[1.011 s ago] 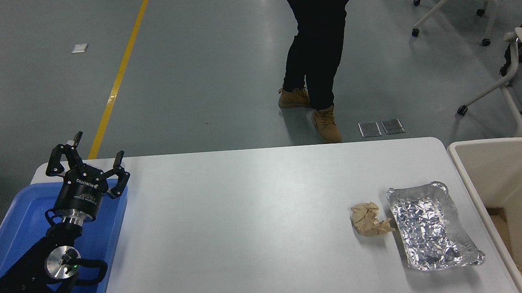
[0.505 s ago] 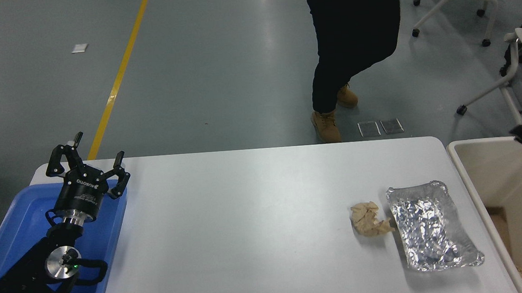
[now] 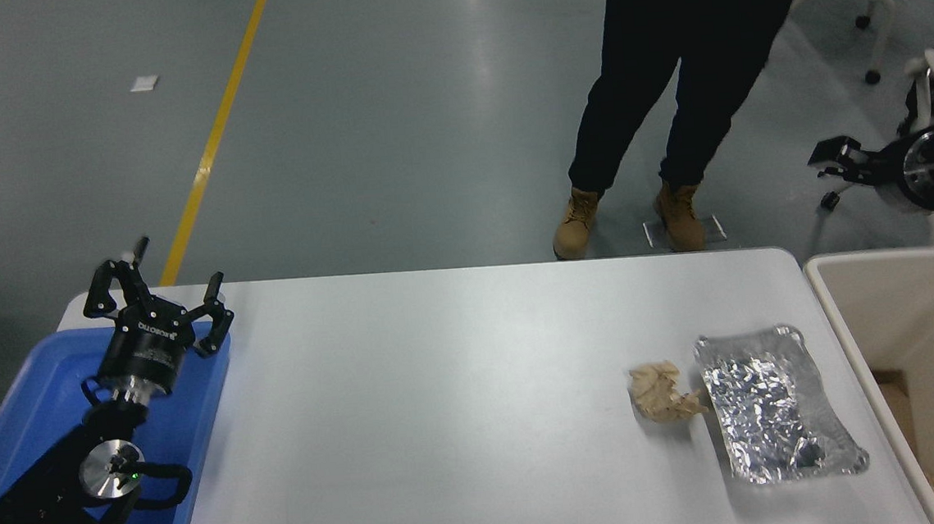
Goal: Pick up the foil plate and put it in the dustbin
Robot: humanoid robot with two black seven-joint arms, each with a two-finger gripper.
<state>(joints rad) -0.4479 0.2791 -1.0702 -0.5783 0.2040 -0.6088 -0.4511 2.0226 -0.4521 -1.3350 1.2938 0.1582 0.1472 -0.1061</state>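
Note:
The foil plate [image 3: 775, 407], a shiny crinkled silver tray, lies flat on the white table [image 3: 443, 395] near its right edge. The beige dustbin [image 3: 889, 306] stands just right of the table, its inside partly cut off by the picture's edge. My right gripper [image 3: 820, 162] hangs open and empty high over the floor beyond the bin's far rim, well away from the foil plate. My left gripper [image 3: 159, 304] is parked open at the lower left.
A crumpled tan paper wad [image 3: 662, 393] touches the plate's left rim. A blue tray [image 3: 33, 407] sits under the left arm. A person [image 3: 684, 74] in dark trousers and tan boots stands at the table's far edge. Office chairs are at top right.
My right arm has risen from inside the dustbin to above and beyond its far rim. The person has stepped to the right. The plate and the paper wad have not moved.

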